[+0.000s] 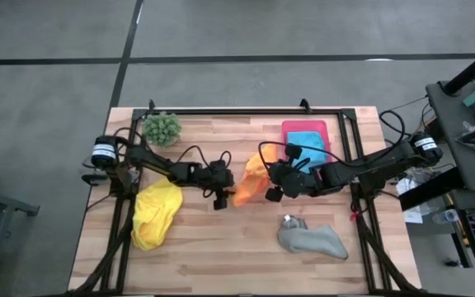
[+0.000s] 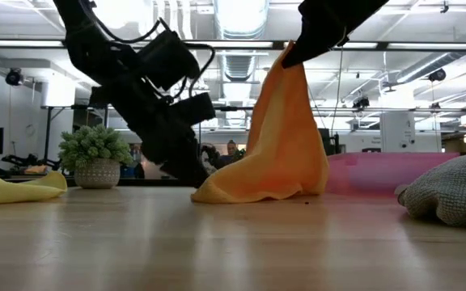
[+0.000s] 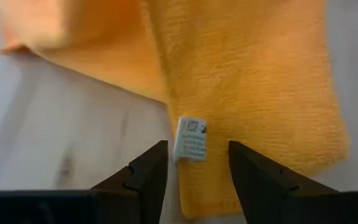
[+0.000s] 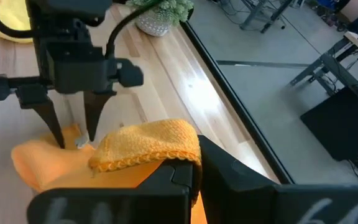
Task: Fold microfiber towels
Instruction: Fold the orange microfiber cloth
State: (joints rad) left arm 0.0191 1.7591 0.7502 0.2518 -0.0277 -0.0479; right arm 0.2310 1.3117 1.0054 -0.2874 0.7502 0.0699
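While the right hand is clamped shut on the orange towel's upper edge and holds it raised at mid-bench, we have the left hand down at its lower corner, fingers parted either side of the white tag, nothing gripped. Blue towel lies flat on the pink tray far right, looks finished. Yellow towel is bunched near left, grey towel crumpled near right, both unfolded. We judge one done, one in hand, two waiting. Green plant far left.
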